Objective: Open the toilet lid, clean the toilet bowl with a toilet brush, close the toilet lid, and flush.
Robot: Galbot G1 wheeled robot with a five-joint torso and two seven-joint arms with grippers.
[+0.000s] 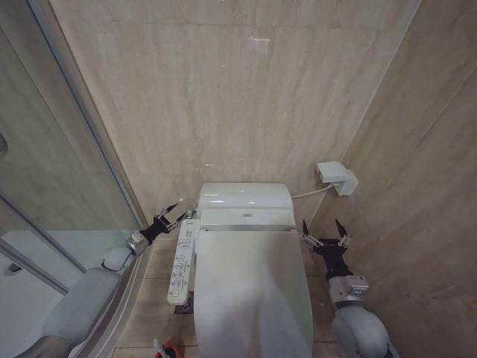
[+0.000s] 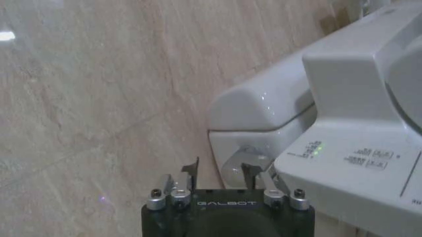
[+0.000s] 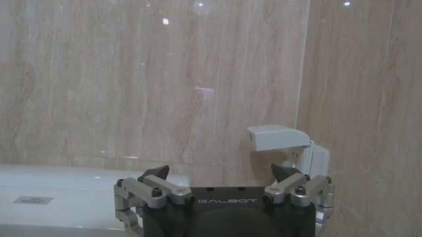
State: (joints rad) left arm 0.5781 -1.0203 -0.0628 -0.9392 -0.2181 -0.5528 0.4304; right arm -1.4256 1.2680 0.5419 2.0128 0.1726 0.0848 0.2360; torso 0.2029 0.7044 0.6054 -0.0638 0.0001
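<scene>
Meanwhile the toilet lid [image 1: 250, 291] lies closed, both grippers' fingers open beside it

Even, soft indoor light fills the room, with no hard shadows. Small bright glints of overhead lamps sit on the glossy wall tiles [image 3: 197, 74] and on the tank top [image 1: 244, 195]. Both wrist views are hazy, softest on the control panel [image 2: 369, 168] close to the lens

Left hand [image 1: 174, 212], right hand [image 1: 323, 232] open
</scene>
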